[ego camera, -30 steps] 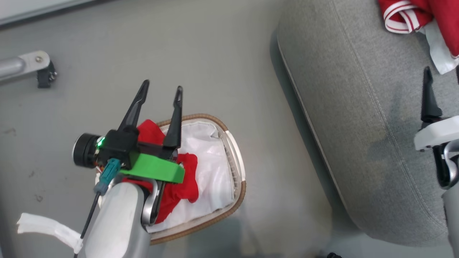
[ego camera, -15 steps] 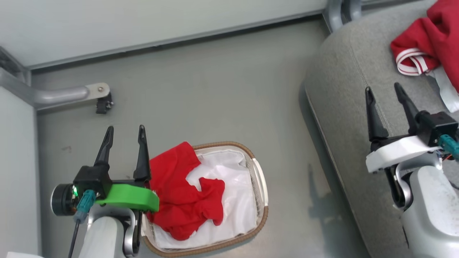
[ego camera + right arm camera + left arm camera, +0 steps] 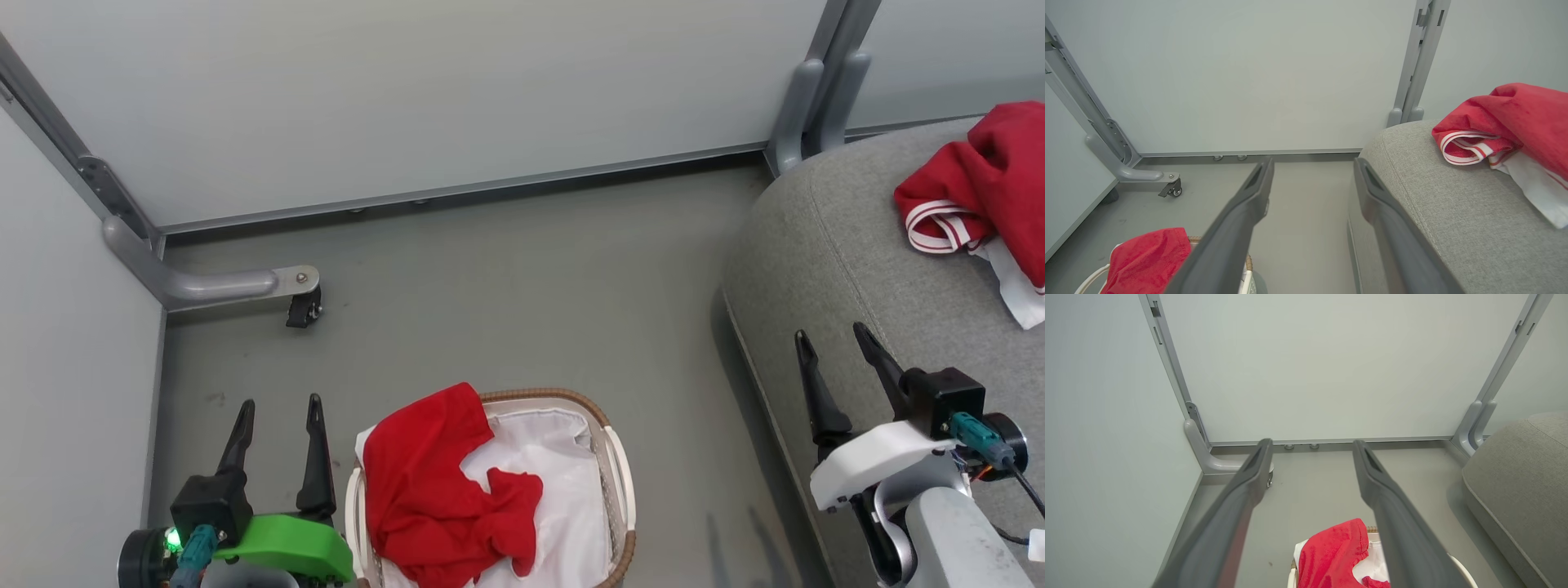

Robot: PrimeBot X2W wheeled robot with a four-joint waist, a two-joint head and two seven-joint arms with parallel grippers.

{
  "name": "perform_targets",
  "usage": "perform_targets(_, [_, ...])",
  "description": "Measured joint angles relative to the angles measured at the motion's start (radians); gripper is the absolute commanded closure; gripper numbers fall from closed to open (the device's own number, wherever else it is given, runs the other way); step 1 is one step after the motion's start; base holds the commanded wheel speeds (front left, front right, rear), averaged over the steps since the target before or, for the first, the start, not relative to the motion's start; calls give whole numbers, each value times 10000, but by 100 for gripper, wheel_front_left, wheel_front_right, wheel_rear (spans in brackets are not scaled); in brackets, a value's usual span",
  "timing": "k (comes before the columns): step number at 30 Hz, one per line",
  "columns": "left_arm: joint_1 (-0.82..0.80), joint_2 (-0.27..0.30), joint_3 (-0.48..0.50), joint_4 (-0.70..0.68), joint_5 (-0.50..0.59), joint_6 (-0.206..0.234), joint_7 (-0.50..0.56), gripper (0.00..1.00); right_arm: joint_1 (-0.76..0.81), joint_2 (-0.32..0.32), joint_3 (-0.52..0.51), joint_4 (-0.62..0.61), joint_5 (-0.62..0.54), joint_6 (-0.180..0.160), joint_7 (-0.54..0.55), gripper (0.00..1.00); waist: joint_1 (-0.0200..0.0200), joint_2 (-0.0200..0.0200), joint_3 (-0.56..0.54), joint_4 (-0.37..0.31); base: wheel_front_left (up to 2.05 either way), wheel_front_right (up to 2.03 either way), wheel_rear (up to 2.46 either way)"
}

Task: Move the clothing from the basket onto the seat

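Red clothing (image 3: 441, 490) lies in the basket (image 3: 539, 395), another red garment (image 3: 980, 180) on the seat (image 3: 816, 269), and the left jaws and right jaws both stand released

No writing, brand, number or sign can be read anywhere. The white cloth piece (image 3: 1012, 290) lies against the bright red soft garment with white striped trim (image 3: 988, 184) on the large grey fabric sofa cushion (image 3: 857, 269). It looks blank, and any print on it is too small to tell.
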Motion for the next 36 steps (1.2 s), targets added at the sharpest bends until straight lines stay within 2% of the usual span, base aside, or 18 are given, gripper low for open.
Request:
perform_targets(10, [400,-2,-98,-25,-94,-2,0,0,381,82,127,12,2,0,0,0,0,0,-473,84,0,0,0])
perform_targets(20, [-272,-4,-920,290,-242,-82,0,0,-205,96,330,-403,-38,0,0,0,0,0,199,-52,0,0,0])
perform_targets(30, [-2586,-21,-1785,2585,-134,182,0,0,-1677,171,861,-1620,226,0,0,0,0,0,1933,-454,0,0,0])
perform_targets(36, [-4212,-29,-1879,5058,65,242,2,0,-2506,297,1062,-2429,514,0,0,0,0,0,3382,-869,0,0,0])
